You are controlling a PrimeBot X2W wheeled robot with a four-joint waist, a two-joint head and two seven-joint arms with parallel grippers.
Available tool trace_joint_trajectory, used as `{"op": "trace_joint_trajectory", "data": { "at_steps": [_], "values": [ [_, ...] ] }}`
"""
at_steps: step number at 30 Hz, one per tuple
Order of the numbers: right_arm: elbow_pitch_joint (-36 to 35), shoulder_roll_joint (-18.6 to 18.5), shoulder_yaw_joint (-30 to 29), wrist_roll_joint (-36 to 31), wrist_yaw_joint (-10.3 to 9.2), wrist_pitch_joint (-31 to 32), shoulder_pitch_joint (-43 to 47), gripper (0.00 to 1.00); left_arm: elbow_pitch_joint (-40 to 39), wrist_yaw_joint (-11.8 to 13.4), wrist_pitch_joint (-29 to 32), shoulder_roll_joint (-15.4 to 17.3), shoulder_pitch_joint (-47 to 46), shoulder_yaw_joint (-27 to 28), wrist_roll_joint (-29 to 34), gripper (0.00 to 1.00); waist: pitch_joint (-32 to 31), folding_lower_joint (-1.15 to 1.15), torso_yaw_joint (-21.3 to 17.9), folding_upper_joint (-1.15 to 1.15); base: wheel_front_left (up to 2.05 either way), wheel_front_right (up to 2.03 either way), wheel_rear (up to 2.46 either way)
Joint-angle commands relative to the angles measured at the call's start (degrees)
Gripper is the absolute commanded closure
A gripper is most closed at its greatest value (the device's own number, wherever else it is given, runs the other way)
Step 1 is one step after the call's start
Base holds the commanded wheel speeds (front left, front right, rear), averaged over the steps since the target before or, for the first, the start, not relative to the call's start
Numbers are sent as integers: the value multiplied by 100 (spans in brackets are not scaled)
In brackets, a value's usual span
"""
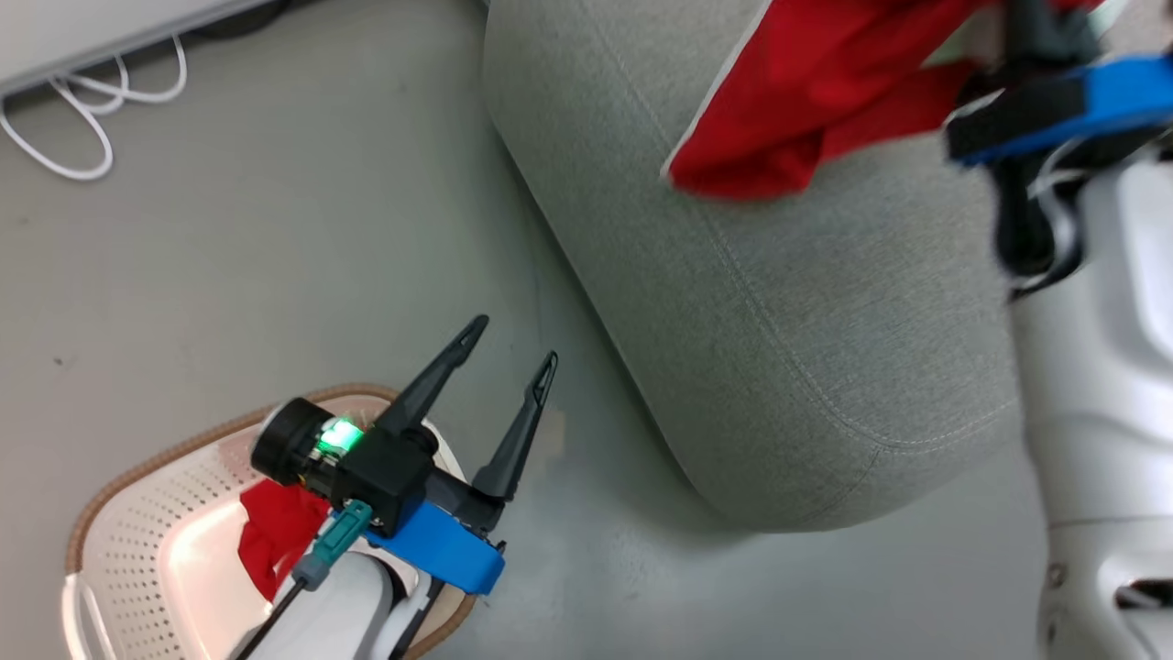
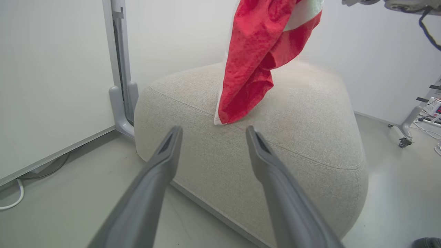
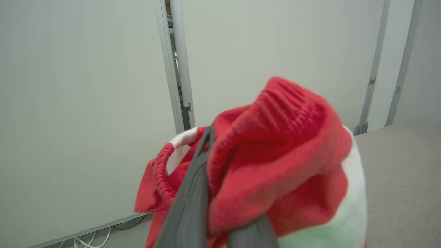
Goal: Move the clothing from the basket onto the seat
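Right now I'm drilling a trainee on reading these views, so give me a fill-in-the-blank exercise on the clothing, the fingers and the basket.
1. The right gripper is shut on a ___ garment hanging over the seat.
2. The left gripper has its fingers ___ and holds nothing.
3. Another garment lies in the cream ___.
Missing words: red; open; basket.
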Motion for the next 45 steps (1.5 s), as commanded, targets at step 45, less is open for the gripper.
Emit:
{"op": "trace_joint_trajectory", "data": {
  "at_steps": [45],
  "values": [
    [2349, -926, -2042, -490, 3, -171, -458, 100, -1753, 299, 722, 874, -252, 46, 230, 0, 1596, -1, 366, 0, 0, 0, 0]
  ]
}}
